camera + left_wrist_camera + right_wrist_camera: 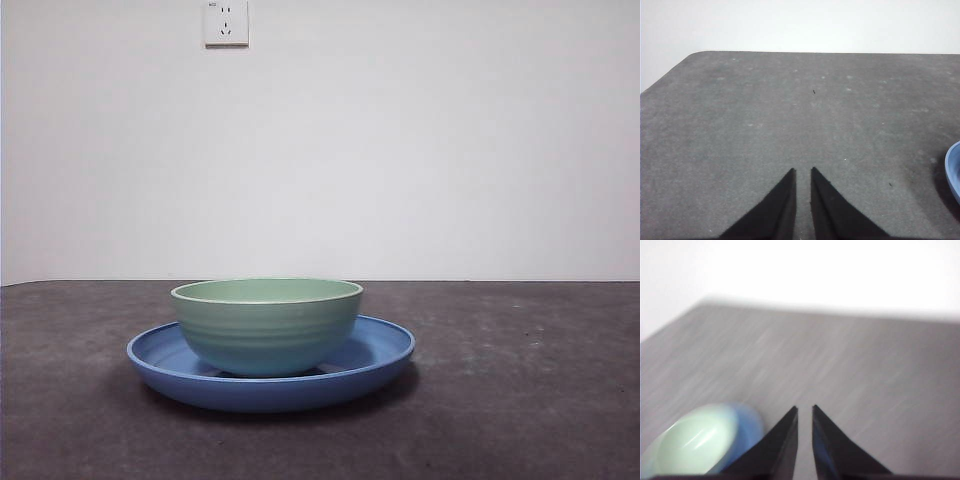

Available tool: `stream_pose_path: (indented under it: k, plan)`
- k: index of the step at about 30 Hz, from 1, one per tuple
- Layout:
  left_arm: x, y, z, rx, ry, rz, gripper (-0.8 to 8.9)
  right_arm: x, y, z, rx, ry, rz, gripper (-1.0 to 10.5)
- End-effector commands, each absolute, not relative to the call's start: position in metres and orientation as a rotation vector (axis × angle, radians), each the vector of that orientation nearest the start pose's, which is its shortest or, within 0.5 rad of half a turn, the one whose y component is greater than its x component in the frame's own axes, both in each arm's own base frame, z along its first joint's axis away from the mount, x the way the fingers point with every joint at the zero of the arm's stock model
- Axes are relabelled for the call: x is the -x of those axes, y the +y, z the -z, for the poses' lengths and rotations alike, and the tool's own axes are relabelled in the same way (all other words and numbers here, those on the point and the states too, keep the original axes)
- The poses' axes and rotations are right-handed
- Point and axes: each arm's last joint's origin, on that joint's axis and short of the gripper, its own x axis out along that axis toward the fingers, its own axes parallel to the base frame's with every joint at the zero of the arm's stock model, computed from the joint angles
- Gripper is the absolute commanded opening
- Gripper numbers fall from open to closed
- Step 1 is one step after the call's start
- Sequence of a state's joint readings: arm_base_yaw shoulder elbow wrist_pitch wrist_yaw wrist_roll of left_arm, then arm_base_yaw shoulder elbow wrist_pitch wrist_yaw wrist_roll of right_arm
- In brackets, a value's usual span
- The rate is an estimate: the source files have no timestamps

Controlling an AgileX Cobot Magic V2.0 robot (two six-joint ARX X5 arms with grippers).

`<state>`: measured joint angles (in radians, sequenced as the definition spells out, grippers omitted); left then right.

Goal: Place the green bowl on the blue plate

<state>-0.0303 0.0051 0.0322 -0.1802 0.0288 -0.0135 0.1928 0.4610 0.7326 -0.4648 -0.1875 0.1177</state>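
One green bowl (266,325) sits upright inside one blue plate (385,355), its base resting on the plate's floor roughly at the centre, with the raised blue rim showing all round it. The bowl is narrower than the plate and rises well above the rim. Nothing can be seen inside the bowl from the low front view; only the far inner wall, a pale green, shows above the lip. In the blurred right wrist view the bowl (695,442) reads as an empty pale hollow, with a strip of the plate (749,422) showing past it.

The plate stands on a dark grey counter (520,400), with a white wall behind. High on that wall, above the plate and a little to one side, is one white power socket (226,22); a tiny mark sits at its upper corner, too small to read. No other writing or label is visible on bowl or plate.

The right pincer (804,412) hangs clear of the bowl, high above the counter and away from the plate, touching neither; its jaws are nearly together with only a thin slit between them and nothing held. The left pincer (803,174) is over bare counter, away from the plate, of which only an edge (954,170) shows; its jaws likewise stand close with a thin slit, grasping nothing.
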Motion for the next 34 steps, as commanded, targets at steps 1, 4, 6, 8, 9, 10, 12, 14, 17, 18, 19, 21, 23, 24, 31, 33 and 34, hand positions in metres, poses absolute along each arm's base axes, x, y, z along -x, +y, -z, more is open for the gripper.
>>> stream_pose_path:
  k: [1,4,6,8,9,10,12,14,17,18,19,21,23,24,31,33,34]
  plan:
    - [-0.096,-0.004,-0.149,0.016,0.18,0.053,0.47,-0.097,0.015,-0.295,-0.05,-0.011,-0.24,0.4]
    - [-0.096,-0.004,-0.149,0.016,0.18,0.053,0.47,-0.093,0.006,-0.261,-0.034,-0.086,-0.115,0.4]
    - [-0.096,-0.004,-0.149,0.016,0.18,0.053,0.47,-0.091,0.001,-0.239,-0.035,-0.079,-0.035,0.4]
    - [-0.096,-0.004,-0.149,0.016,0.18,0.053,0.47,-0.091,-0.001,-0.222,-0.032,-0.062,0.018,0.4]
    - [-0.096,-0.004,-0.149,0.016,0.18,0.053,0.47,-0.092,-0.003,-0.212,-0.025,-0.047,0.046,0.4]
    - [-0.096,-0.004,-0.149,0.016,0.18,0.053,0.47,-0.093,-0.004,-0.204,-0.022,-0.033,0.064,0.4]
    - [-0.096,-0.004,-0.149,0.016,0.18,0.053,0.47,-0.095,-0.005,-0.188,-0.019,-0.001,0.103,0.4]
    - [-0.096,-0.004,-0.149,0.016,0.18,0.053,0.47,-0.096,-0.005,-0.176,-0.018,0.026,0.116,0.4]
    - [-0.096,-0.004,-0.149,0.016,0.18,0.053,0.47,-0.098,-0.005,-0.161,-0.018,0.061,0.114,0.4]
    - [-0.096,-0.004,-0.149,0.016,0.18,0.053,0.47,-0.097,-0.005,-0.158,-0.017,0.082,0.112,0.4]
    - [-0.096,-0.004,-0.149,0.016,0.18,0.053,0.47,-0.097,-0.005,-0.157,-0.017,0.092,0.111,0.4]
    - [-0.096,-0.004,-0.149,0.016,0.18,0.053,0.47,-0.097,-0.005,-0.157,-0.016,0.098,0.111,0.4]
    - [-0.096,-0.004,-0.149,0.016,0.18,0.053,0.47,-0.097,-0.005,-0.157,-0.016,0.097,0.111,0.4]
    - [-0.096,-0.004,-0.149,0.016,0.18,0.053,0.47,-0.097,-0.005,-0.157,-0.016,0.096,0.111,0.4]
    - [-0.096,-0.004,-0.149,0.016,0.18,0.053,0.47,-0.097,-0.005,-0.157,-0.016,0.097,0.111,0.4]
    - [-0.096,-0.004,-0.149,0.016,0.18,0.053,0.47,-0.097,-0.005,-0.157,-0.016,0.096,0.111,0.4]
    - [-0.096,-0.004,-0.149,0.016,0.18,0.053,0.47,-0.097,-0.005,-0.157,-0.016,0.097,0.111,0.4]
